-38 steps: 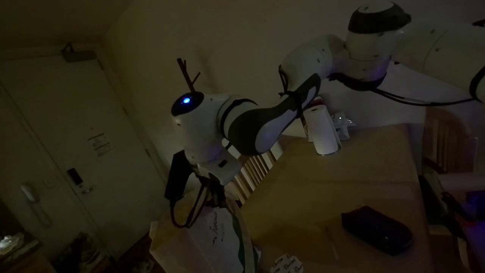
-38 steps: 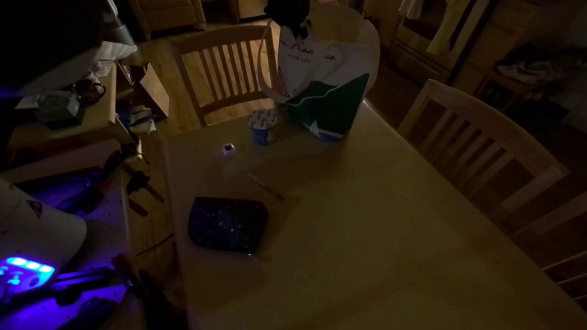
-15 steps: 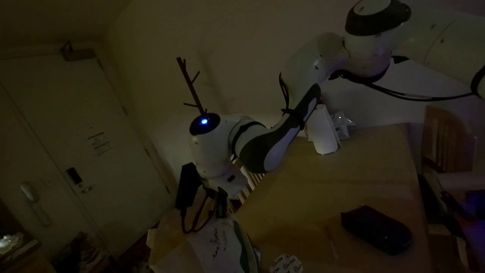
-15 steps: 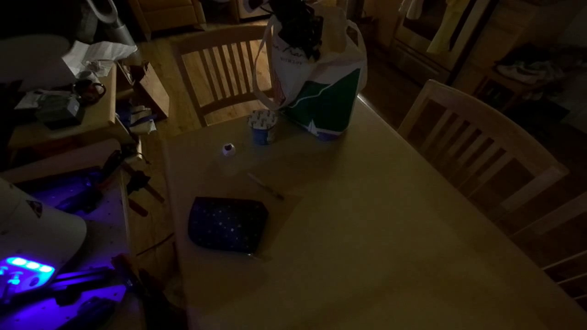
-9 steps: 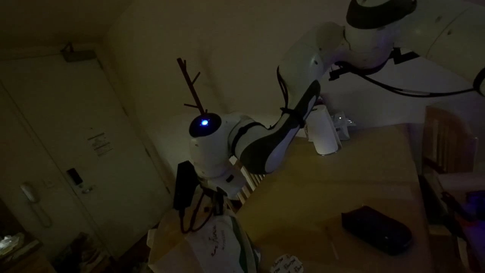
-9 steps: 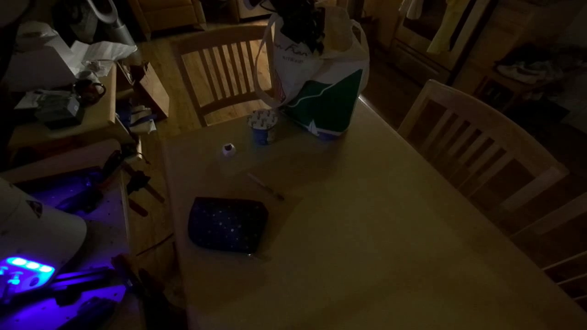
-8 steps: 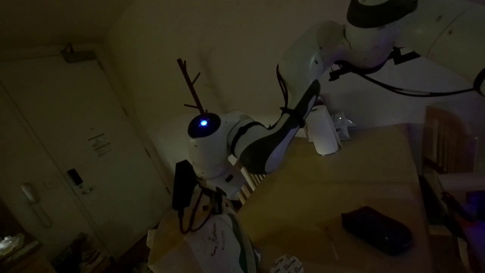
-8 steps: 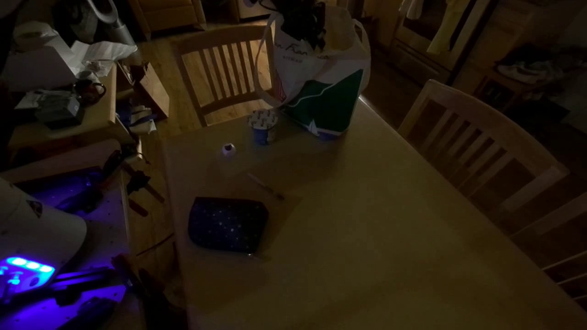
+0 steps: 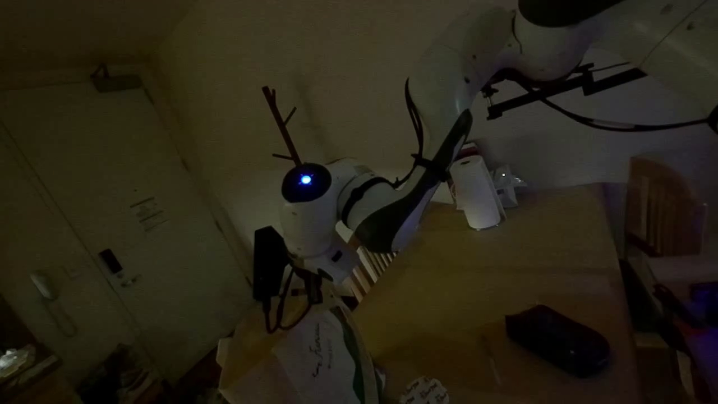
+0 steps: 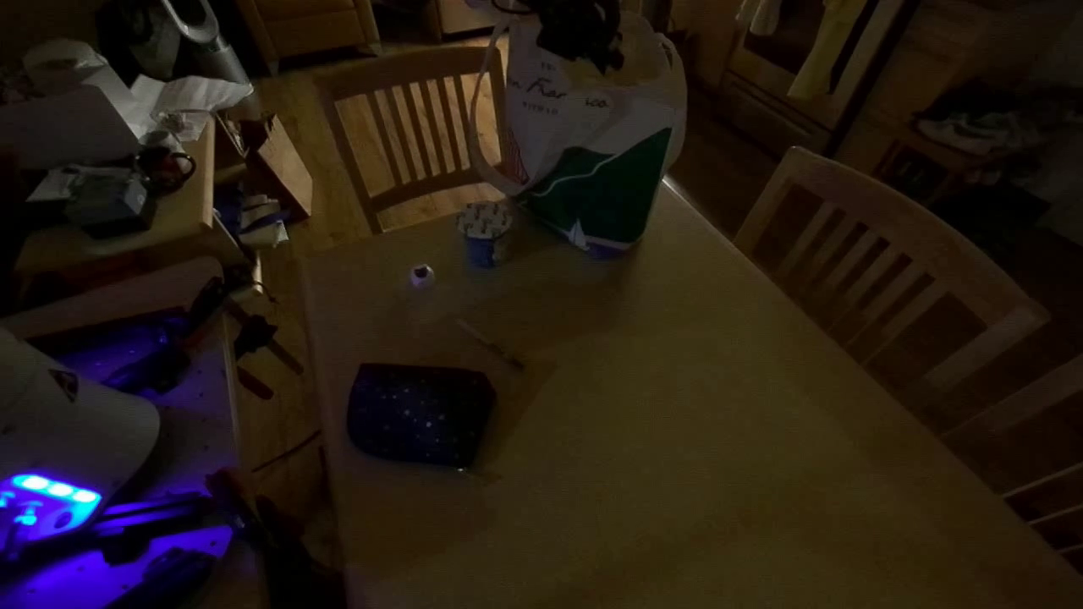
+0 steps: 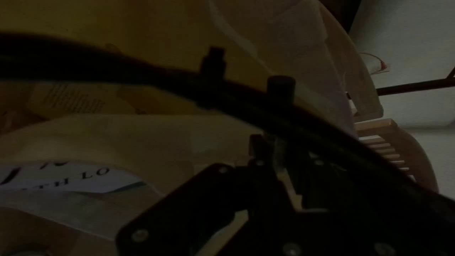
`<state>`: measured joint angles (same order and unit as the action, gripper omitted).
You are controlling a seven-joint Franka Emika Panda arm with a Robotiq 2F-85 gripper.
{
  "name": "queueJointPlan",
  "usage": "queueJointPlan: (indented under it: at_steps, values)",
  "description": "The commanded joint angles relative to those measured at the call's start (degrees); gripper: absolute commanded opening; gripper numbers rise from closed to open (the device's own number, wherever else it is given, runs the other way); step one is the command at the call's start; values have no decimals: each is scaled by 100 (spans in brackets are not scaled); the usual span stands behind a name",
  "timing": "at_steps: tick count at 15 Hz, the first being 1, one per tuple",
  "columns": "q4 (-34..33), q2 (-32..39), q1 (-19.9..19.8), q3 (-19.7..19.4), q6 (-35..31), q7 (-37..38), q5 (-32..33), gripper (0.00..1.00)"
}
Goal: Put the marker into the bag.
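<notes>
Marker (image 11: 280, 89), one: clamped in my gripper (image 11: 278, 151), dark end jutting over mouth of bag (image 10: 601, 186) (open, upright). Bag's rim near grip; slight shift inward, I judge, then release.

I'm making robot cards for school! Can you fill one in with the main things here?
Fingers: shut around the marker
Marker: held at the open top of the bag, not dropped yet
Bag: standing on the table, green on its side
Tub: beside the bag
Pouch: dark with pale dots
Pen: lying near the pouch
Paper roll: standing on the table
</notes>
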<state>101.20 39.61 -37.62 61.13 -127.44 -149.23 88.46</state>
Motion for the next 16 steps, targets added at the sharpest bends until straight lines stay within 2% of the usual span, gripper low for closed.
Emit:
queueJointPlan:
  at_steps: [1, 2, 3, 9, 10, 11, 16]
  values:
    - [-26, -682, 594, -972, -572, 0, -586, 7]
    - [-53, 53, -18, -5, 30, 0, -19, 7]
    - [-38, 33, 27, -112, -11, 0, -83, 7]
    - [41, 341, -52, 40, 206, 0, -89, 6]
    - [16, 372, -47, 51, 247, 0, -94, 43]
    - [-10, 401, -49, 69, 271, 0, -98, 44]
    - [-88, 391, -74, 126, 312, 0, -54, 74]
